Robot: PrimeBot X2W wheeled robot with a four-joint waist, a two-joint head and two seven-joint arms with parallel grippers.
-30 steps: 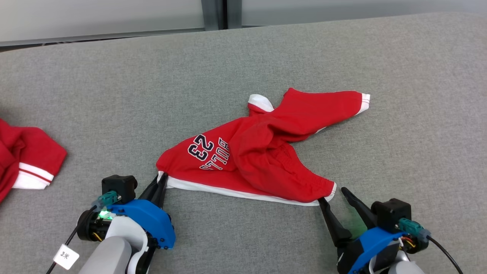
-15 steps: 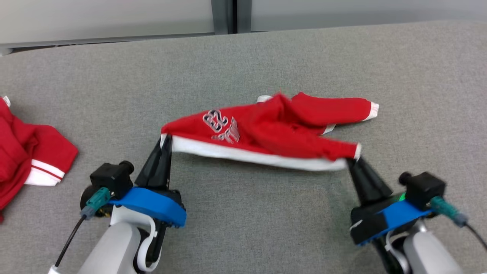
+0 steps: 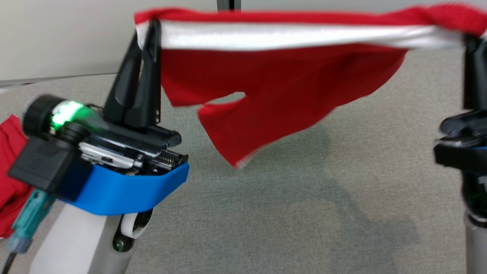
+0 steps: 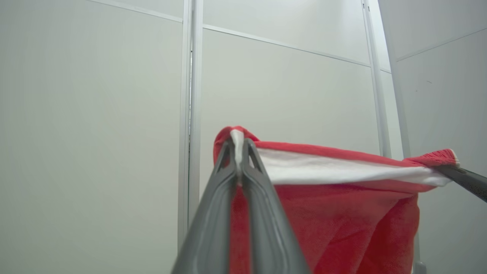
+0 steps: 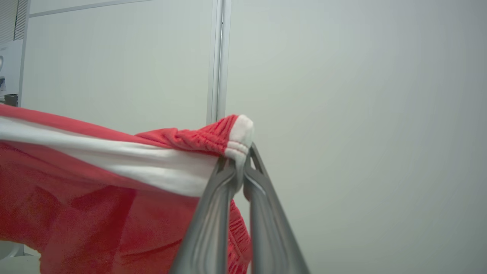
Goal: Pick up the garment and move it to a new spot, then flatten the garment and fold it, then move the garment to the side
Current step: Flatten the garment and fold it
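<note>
We find the garment (image 3: pixel 281 80), red with a white hem band (image 3: pixel 289 36), hanging in the air above the grey worktop (image 3: pixel 304 228) and clear of its surface. The hem runs taut and roughly level between the two arms. The red body droops below it, and one loose corner hangs lowest near the middle. The cloth edges are blurred in the head view.

The left pincer (image 3: pixel 149 28) points upward with its fingers pressed together on the left end of the hem. In the left wrist view we see the white band pinched between the two tips, with red cloth folding over them. A green light (image 3: pixel 66 112) glows on that wrist.

The right pincer (image 3: pixel 471 40) sits at the right edge of the head view, partly cut off. The right wrist view shows its fingers closed on the gathered, ribbed corner at the hem's other end, with white trim bunched just above the tips.

We note a soft shadow (image 3: pixel 342 198) on the worktop beneath the hanging cloth. A second red cloth (image 3: pixel 9 160) lies at the worktop's left edge, partly hidden behind the left arm. Pale wall panels (image 4: pixel 95 133) stand behind the garment in both wrist views.
</note>
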